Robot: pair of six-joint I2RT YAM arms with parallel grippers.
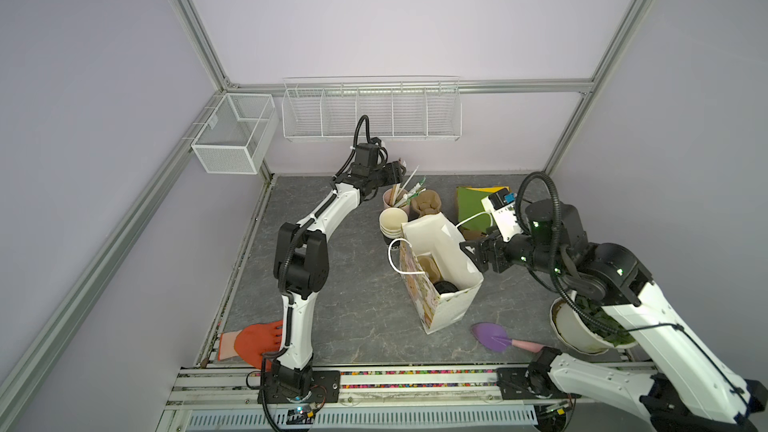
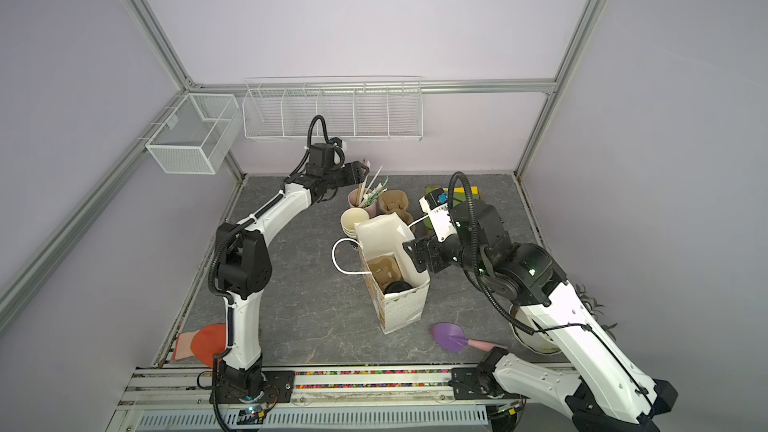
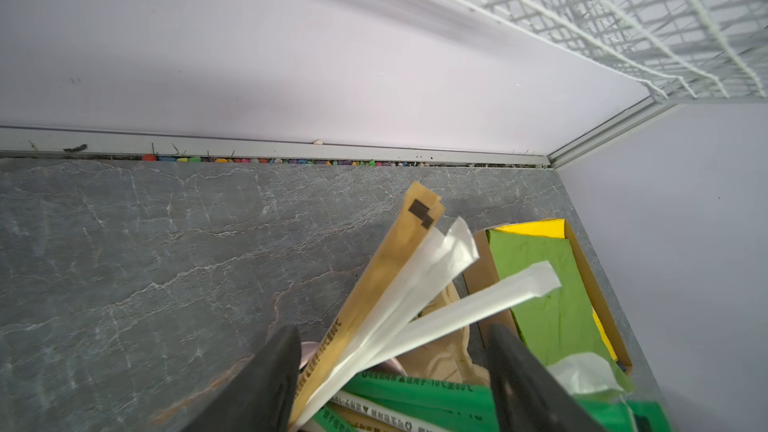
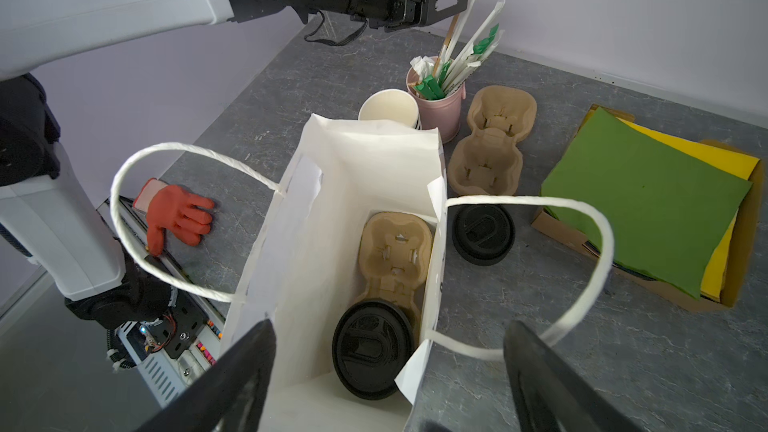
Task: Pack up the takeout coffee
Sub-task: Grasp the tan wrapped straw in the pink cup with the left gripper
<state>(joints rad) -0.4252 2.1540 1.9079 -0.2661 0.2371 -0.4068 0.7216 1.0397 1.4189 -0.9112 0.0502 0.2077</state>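
Note:
The takeout coffee [image 4: 372, 349] stands inside the white paper bag [image 4: 353, 168], and only its black lid shows. It is seated in one end of a brown pulp carrier [image 4: 395, 251]. Both top views show the lid [image 1: 445, 286] [image 2: 397, 288] low in the bag [image 1: 432, 238]. My right gripper [image 4: 388, 367] hovers open over the bag's near rim, one finger above the inside and one outside by the handle, as seen from above [image 1: 471, 251]. My left gripper [image 3: 392, 367] is open around the wrapped straws [image 3: 415, 284] sticking out of the pink cup [image 1: 392, 197], far from the bag.
Behind the bag are a stack of cream-lined cups [image 1: 392, 222], a spare pulp carrier [image 1: 426, 203], a loose black lid [image 4: 482, 232] and a box of green and yellow napkins [image 4: 648, 197]. A purple trowel [image 1: 492, 336], an orange glove [image 1: 253, 344] and a plant pot [image 1: 582, 326] lie near the front.

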